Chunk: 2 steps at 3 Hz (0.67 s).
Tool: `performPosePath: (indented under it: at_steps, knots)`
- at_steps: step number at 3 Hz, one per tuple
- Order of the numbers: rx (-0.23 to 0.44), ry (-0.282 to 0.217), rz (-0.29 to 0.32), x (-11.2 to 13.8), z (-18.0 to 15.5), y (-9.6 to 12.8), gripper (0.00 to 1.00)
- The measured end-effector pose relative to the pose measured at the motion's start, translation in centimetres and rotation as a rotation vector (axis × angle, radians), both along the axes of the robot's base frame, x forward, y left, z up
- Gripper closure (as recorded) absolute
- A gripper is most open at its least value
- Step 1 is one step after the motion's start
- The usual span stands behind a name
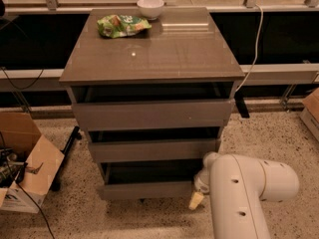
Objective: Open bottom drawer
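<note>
The bottom drawer point(147, 189) is the lowest of three grey-brown fronts on the cabinet point(149, 59). Its plain front stands out a little from the cabinet, with a dark gap above it. My gripper point(196, 199) is at the drawer's right end, low near the floor. One cream fingertip point(195, 200) shows just right of the drawer front. The white arm point(244, 193) covers the rest of the gripper.
A green snack bag point(122, 25) and a white bowl point(150, 7) sit on the cabinet top. An open cardboard box point(25, 158) stands on the floor at left. A white cable point(256, 39) hangs at right. Another box edge point(311, 113) is far right.
</note>
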<state>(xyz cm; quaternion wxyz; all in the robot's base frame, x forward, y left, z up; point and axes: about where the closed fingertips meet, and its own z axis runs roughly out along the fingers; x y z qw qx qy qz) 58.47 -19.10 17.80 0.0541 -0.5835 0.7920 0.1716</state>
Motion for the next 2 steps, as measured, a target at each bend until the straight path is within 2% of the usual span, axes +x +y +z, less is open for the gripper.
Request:
performPosePath:
  at_steps: [1, 2]
  knots:
    - [0.028, 0.057, 0.004, -2.52, -0.17, -0.43, 0.56]
    - [0.028, 0.057, 0.004, -2.53, -0.17, -0.43, 0.79]
